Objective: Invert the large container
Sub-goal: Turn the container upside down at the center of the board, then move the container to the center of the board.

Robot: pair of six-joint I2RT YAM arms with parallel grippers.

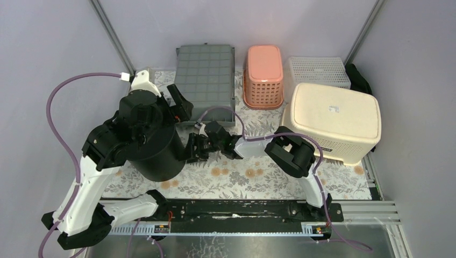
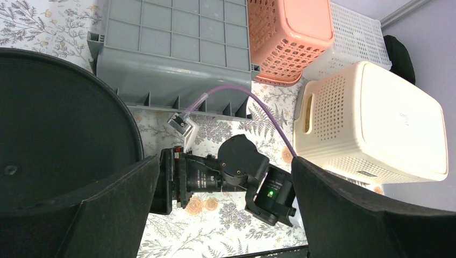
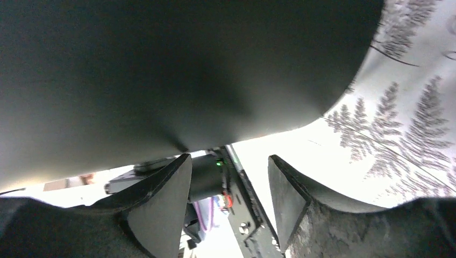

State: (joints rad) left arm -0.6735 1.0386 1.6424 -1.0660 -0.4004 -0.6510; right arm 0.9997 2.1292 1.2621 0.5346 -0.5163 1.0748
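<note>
The container point(image 1: 159, 155) is judged already base-up on the surface point(image 1: 243, 177). The right tool point(image 3: 228, 158), jaws apart and clamping nothing, is positioned beside its wall. The left tool point(image 2: 225, 164), jaws wide apart, is held above it. Only withdrawal appears left.

One black container point(image 1: 161, 161), one grey crate point(image 1: 207, 80), three baskets: pink point(image 1: 263, 72), white point(image 1: 317, 70), cream point(image 1: 333, 118).

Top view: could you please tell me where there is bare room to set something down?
Bare tablecloth lies in front, between the black container, the cream basket and the base rail. The back row is crowded: grey crate, pink basket, white basket.
</note>
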